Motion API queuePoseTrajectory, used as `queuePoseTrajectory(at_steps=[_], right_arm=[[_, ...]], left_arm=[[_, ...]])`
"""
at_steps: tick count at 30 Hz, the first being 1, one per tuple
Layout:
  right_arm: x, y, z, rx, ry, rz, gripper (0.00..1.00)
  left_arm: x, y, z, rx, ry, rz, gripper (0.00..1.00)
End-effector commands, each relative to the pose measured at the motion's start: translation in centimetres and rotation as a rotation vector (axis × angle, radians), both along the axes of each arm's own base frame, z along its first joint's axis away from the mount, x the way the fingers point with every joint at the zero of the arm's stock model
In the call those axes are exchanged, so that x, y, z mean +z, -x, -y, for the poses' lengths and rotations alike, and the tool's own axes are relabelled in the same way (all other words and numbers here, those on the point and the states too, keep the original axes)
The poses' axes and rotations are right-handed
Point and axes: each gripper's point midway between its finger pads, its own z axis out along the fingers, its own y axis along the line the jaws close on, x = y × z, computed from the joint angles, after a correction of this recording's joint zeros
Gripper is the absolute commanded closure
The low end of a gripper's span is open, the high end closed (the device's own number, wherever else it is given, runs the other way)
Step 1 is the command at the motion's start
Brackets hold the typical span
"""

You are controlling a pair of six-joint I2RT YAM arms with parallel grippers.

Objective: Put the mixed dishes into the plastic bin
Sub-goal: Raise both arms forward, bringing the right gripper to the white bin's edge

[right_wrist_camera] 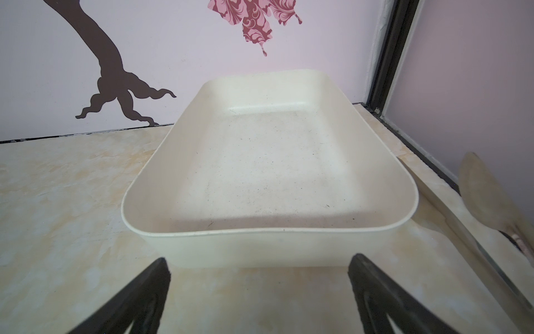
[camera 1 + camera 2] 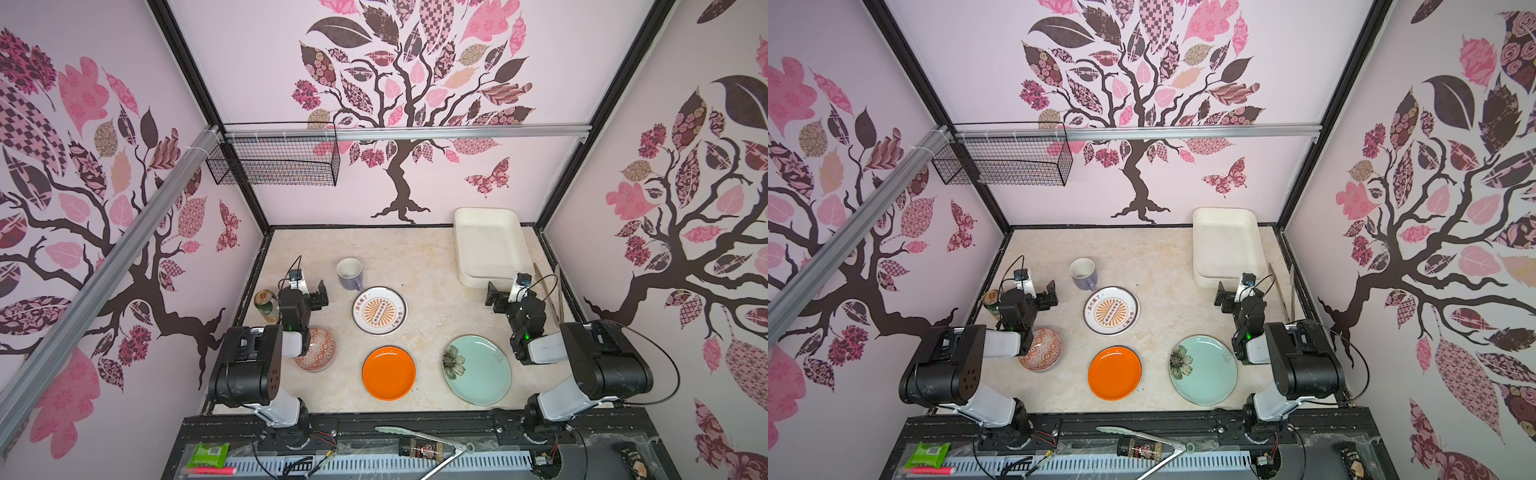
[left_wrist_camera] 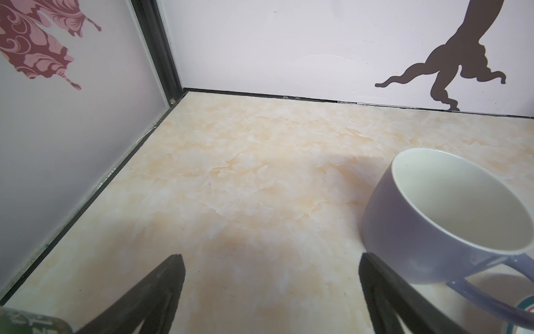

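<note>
Left gripper point(image 3: 270, 260) and right gripper point(image 1: 258, 260) are spread wide, nothing held.
The mug point(image 2: 349, 273) is found just right of and slightly beyond the left jaws (the nearer arm), handle turned near-right. The empty bin point(image 1: 289, 245), far right, is faced squarely by the right jaws. Characters printed on the sunburst plate point(image 2: 379, 311) cannot be read.

Table point(image 2: 415, 257): marble-look surface, cream, smooth, low sheen.
Plastic bin point(image 1: 260, 248): cream-white plastic, matt; floor flecked with dark specks.
Lavender mug point(image 3: 404, 231): ceramic look, satin outside, glossy white inside.
Orange plate point(image 2: 388, 372): smooth, glossy.
Mint-green flowered plate point(image 2: 482, 370): smooth, glossy glaze.
Black wire basket point(image 2: 274, 166): metal mesh, matt.
Wooden spoon point(image 1: 485, 196): pale, smooth wood.
Green drink can point(image 2: 266, 305): metal, shiny top.
</note>
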Motion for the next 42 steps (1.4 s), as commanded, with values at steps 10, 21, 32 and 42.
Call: queuePoseTrajectory(at_steps=[10,21,32,42], right_arm=[[-0.5,-0.1,0.4,-0.018,0.001,-0.043,0.0],[7.6,-6.4,2.3,-0.306,0.102,-0.258,0.0],[6.2,-14.1,-2.8,-0.194,0.004,-0.533,0.03],[0.0,-13.6,-9.0,-0.005,-0.092,-0.686,0.26]], left_arm=[[-0.3,0.4,0.0,-0.003,-0.003,0.009,0.02],[2.6,-3.0,-1.3,0.037,0.043,-0.205,0.02],[13.3,-6.7,6.3,-0.051,0.143,-0.265,0.02],[12.9,0.9,18.8,-0.349,0.089,-0.365,0.02]])
